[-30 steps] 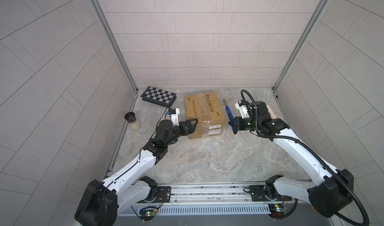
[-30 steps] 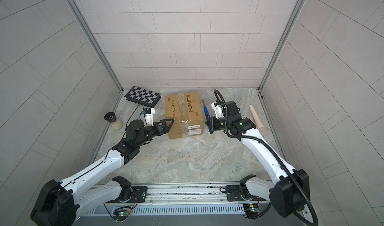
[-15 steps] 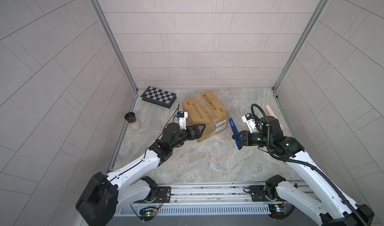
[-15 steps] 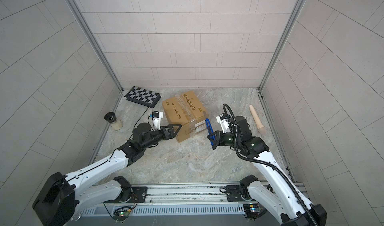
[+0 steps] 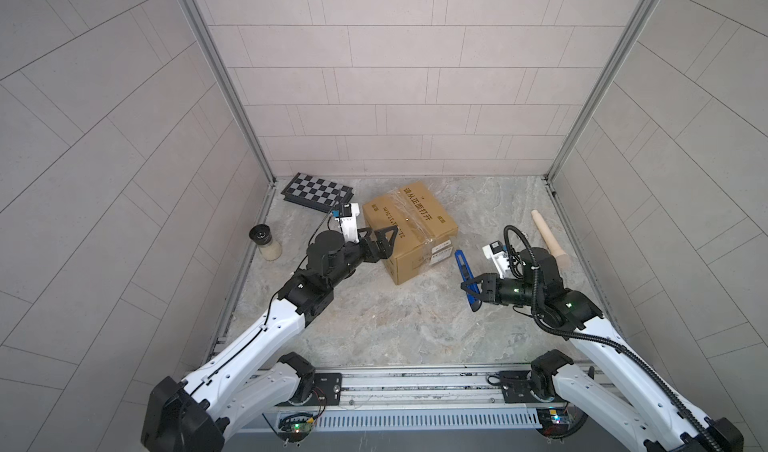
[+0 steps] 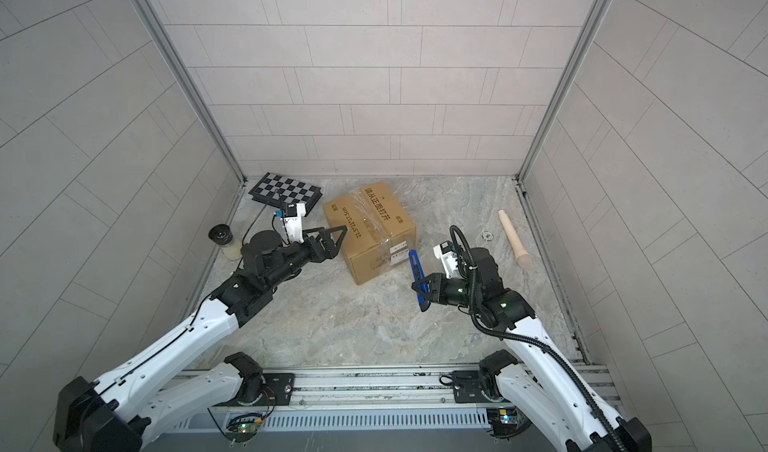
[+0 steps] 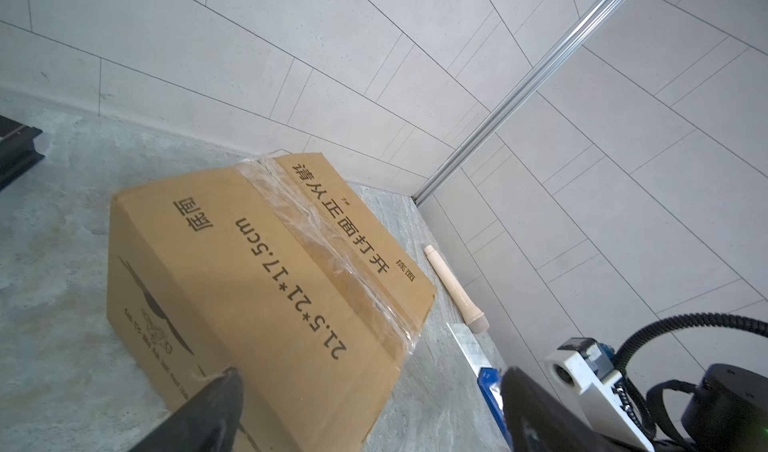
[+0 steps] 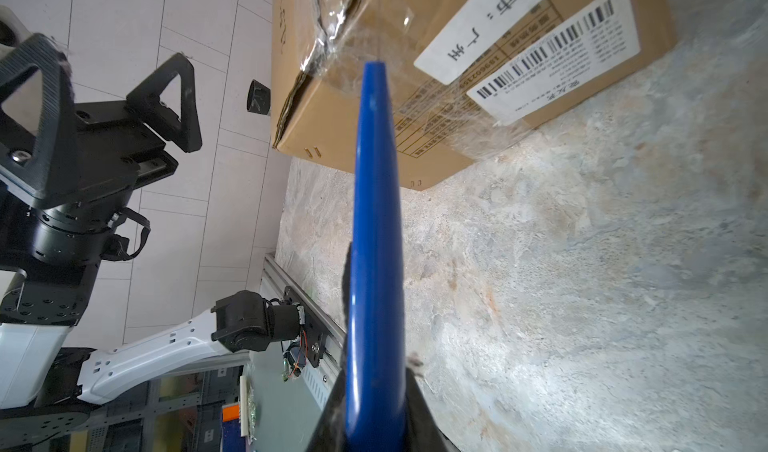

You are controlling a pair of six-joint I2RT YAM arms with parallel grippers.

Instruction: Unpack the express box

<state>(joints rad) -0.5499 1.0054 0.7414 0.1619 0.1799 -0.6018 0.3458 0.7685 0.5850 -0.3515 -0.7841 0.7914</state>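
The express box (image 5: 409, 229) (image 6: 370, 229), a brown carton with black print and clear tape, stands askew on the stone floor. Its white label (image 8: 552, 46) faces my right gripper, and the tape at the seam's end looks torn. My left gripper (image 5: 388, 244) (image 6: 337, 244) (image 7: 370, 373) is open at the box's left side, one finger in front of the side face and the other past the near corner. My right gripper (image 5: 471, 289) (image 6: 422, 285) (image 8: 374, 387) is shut on a blue knife (image 5: 464, 277) (image 8: 376, 200), its tip a little short of the box.
A checkered board case (image 5: 318, 192) (image 6: 286, 190) lies at the back left. A black-lidded jar (image 5: 264, 242) (image 6: 224, 242) stands by the left wall. A beige wooden stick (image 5: 548, 240) (image 7: 455, 289) lies near the right wall. The arms' rail (image 5: 415, 383) runs along the front.
The box has swung from square to a diagonal stance. My right gripper has drawn back from the box's right edge toward the front with the knife. The left gripper stayed open beside the box.
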